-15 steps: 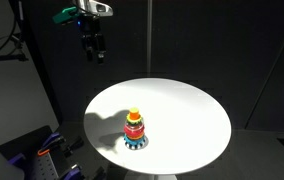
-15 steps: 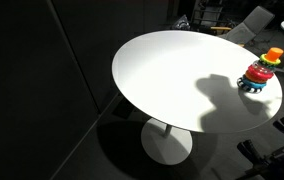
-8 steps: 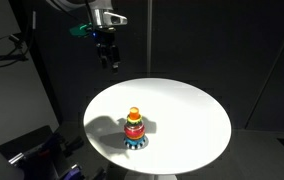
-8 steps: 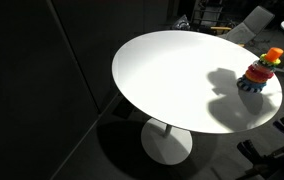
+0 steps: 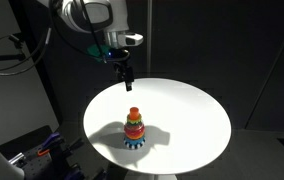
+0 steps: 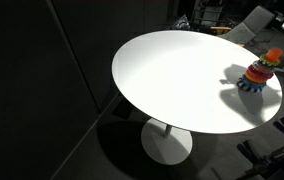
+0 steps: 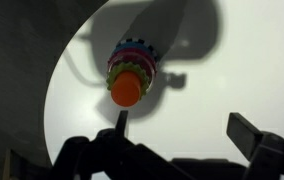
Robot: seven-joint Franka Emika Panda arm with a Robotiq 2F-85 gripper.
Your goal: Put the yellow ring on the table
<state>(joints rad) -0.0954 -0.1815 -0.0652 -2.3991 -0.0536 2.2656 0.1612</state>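
A stacking toy [image 5: 134, 129] stands upright on the round white table [image 5: 187, 115], near its edge. It has an orange top piece [image 7: 129, 87], coloured rings and a blue base [image 6: 254, 84]. The yellow ring [image 6: 260, 71] shows as a thin yellow band in the stack, just under the orange top. In the wrist view it shows clearly. My gripper [image 5: 125, 72] hangs open and empty high above the table, beyond the toy. In the wrist view its fingers [image 7: 182, 125] frame bare table just beside the toy.
The surroundings are dark. The table [image 6: 172, 70] stands on a white pedestal foot [image 6: 167, 145]. Cluttered equipment [image 5: 37, 155] sits low beside the table, and chairs [image 6: 244, 25] stand behind it.
The arm has swung sideways and down from beside the table to over its far edge. Its shadow on the table has slid toward the toy.
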